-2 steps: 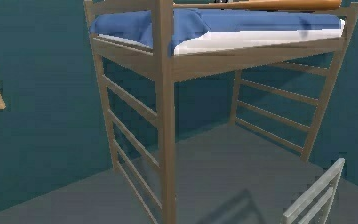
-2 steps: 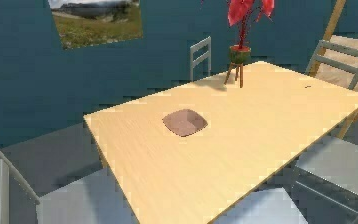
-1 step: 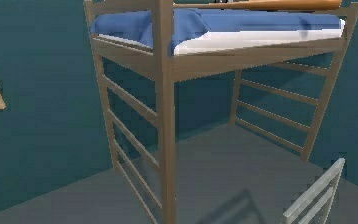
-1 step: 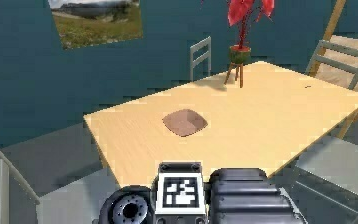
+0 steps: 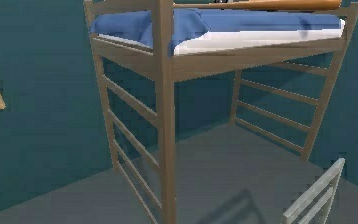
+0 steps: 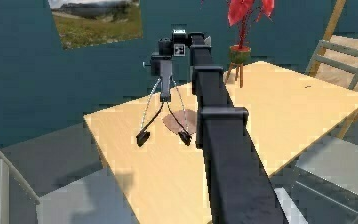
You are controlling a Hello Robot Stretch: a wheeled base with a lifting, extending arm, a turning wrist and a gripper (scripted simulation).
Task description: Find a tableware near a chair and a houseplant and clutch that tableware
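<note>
No text, number or sign can be read. The white squares (image 6: 179, 37) just beyond the claw (image 6: 164, 135) carry black marks, but these form no letters or digits that can be made out. The wall picture (image 6: 97, 20), up and left of the claw, shows a landscape with no legible lettering.
</note>
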